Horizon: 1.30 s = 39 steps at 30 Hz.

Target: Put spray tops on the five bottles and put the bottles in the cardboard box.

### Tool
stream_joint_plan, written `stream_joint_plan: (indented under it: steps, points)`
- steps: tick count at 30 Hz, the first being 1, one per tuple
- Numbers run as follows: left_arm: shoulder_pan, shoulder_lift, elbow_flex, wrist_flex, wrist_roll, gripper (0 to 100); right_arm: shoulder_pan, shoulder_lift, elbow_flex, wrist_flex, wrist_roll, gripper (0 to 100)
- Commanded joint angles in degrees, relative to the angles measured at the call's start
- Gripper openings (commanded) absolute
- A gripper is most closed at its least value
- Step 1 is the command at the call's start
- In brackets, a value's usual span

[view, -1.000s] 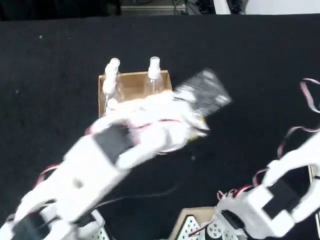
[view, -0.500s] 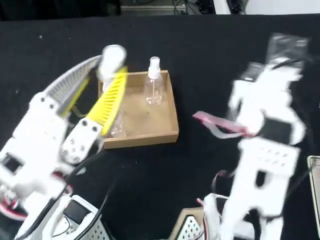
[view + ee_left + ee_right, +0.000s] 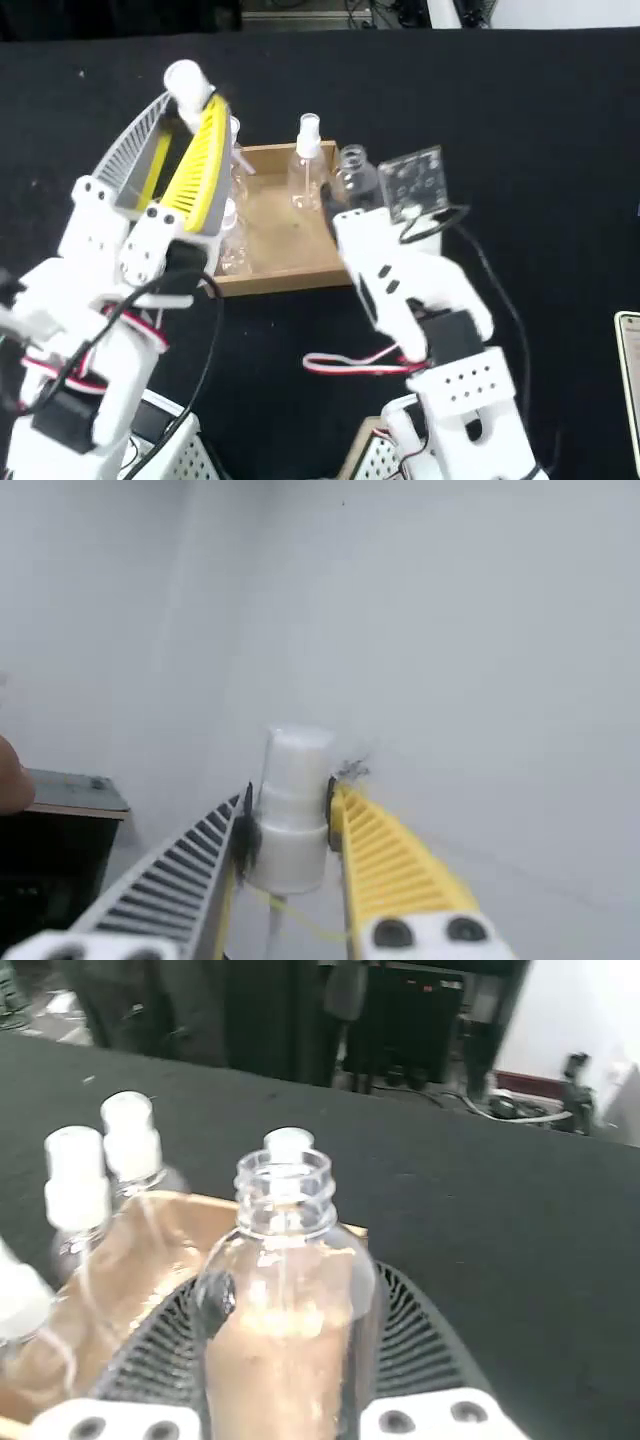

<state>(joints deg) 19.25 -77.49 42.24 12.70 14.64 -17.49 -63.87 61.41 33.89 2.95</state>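
My left gripper (image 3: 187, 98) is raised over the box's left side, shut on a white spray top (image 3: 184, 78); in the left wrist view the spray top (image 3: 291, 810) sits upright between the grey and yellow fingers (image 3: 385, 850). By the box's right wall, my right gripper (image 3: 347, 200) is shut on a clear bottle (image 3: 352, 168) with a bare threaded neck. That bottle (image 3: 286, 1290) stands upright between the black fingers (image 3: 420, 1330). The cardboard box (image 3: 295, 265) holds capped bottles: one at the back (image 3: 307, 160), others along its left side (image 3: 230, 225).
Capped bottles (image 3: 76, 1195) stand close to the left of the held bottle. A white and tan base (image 3: 375, 455) sits at the table's near edge. A pale object (image 3: 629, 345) lies at the right edge. Red and black cables (image 3: 355, 362) trail near the arms.
The right arm swung in from the far right to the box's right wall, carrying the open bottle. The left gripper with the spray top shifted left and up.
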Motion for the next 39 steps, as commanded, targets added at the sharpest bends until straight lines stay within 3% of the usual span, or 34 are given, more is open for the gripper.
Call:
stream_joint_plan:
  steps: [1, 7, 14, 25, 35, 39]
  points:
    - [-0.66, -0.79, 0.92, -5.19, 4.57, 4, -3.78, -4.44, 3.56, -5.63, -0.26, 1.0]
    - [-0.22, -0.70, 1.10, -5.63, 7.12, 4, -6.59, -11.21, 12.97, -14.15, 0.09, 1.0]
    - [-0.13, 3.08, 0.66, -5.71, 9.05, 4, -7.56, -17.71, 17.71, -15.12, 0.09, 1.0]
    - [6.73, 11.34, -1.19, -5.80, 4.75, 4, -7.74, -19.74, 19.03, -15.12, 0.09, 1.0]
    - [6.64, 10.81, -1.54, -6.07, 4.31, 4, -7.74, -19.56, 19.12, -15.12, 0.09, 1.0]
    - [3.56, 8.70, -3.82, -5.71, -0.18, 4, -7.74, -19.30, 19.12, -15.12, 0.09, 1.0]
